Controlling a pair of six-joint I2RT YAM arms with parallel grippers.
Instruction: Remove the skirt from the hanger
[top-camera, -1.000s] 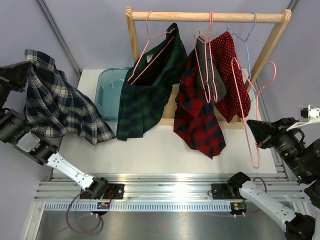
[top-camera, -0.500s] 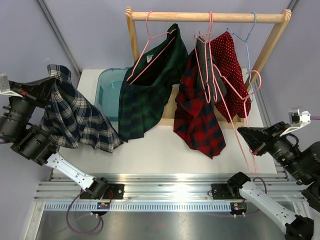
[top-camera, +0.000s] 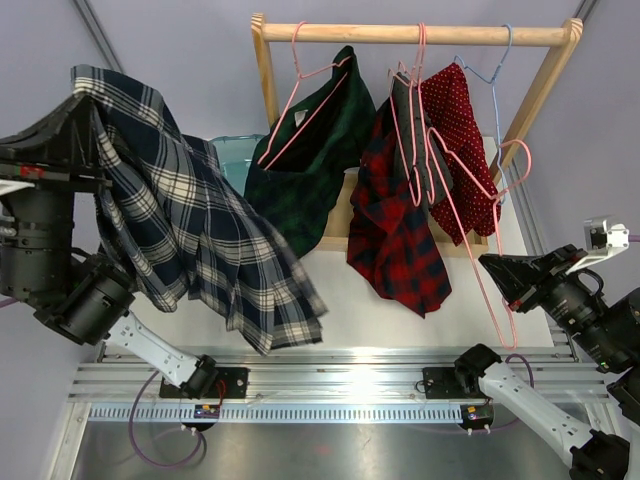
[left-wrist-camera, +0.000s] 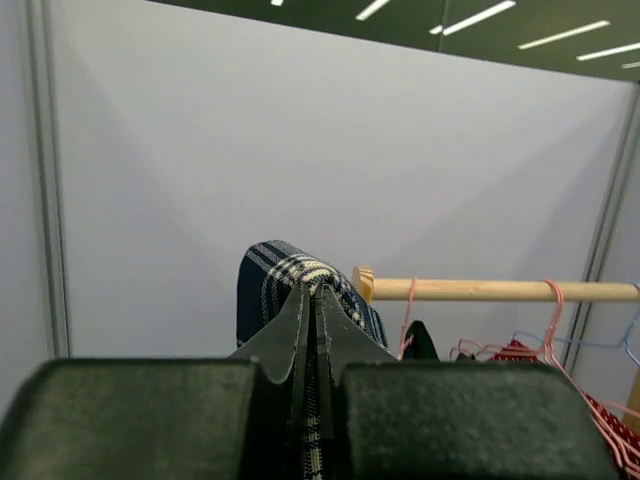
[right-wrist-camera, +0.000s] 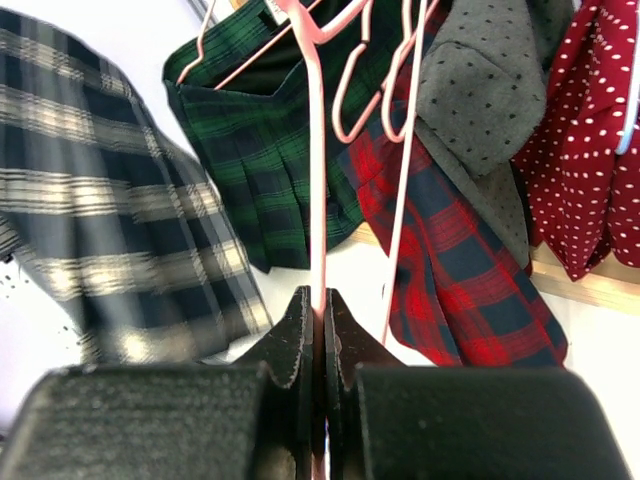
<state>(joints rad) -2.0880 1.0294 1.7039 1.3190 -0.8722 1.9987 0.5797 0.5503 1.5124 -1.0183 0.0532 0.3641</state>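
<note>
Teal bin (top-camera: 236, 152) mostly hidden behind navy plaid skirt (top-camera: 180, 220)

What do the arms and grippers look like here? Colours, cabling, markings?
Both arms: bulky black joint housings, with a silver-white link above each black base, left arm, right arm. Left gripper and right gripper: black tapered fingers on blocky, grainy black bodies. Purple cable loops by the left base.

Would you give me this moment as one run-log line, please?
left end effector: shut on plaid skirt, held high | right end effector: shut on bare pink hanger | skirt: off hanger
</note>
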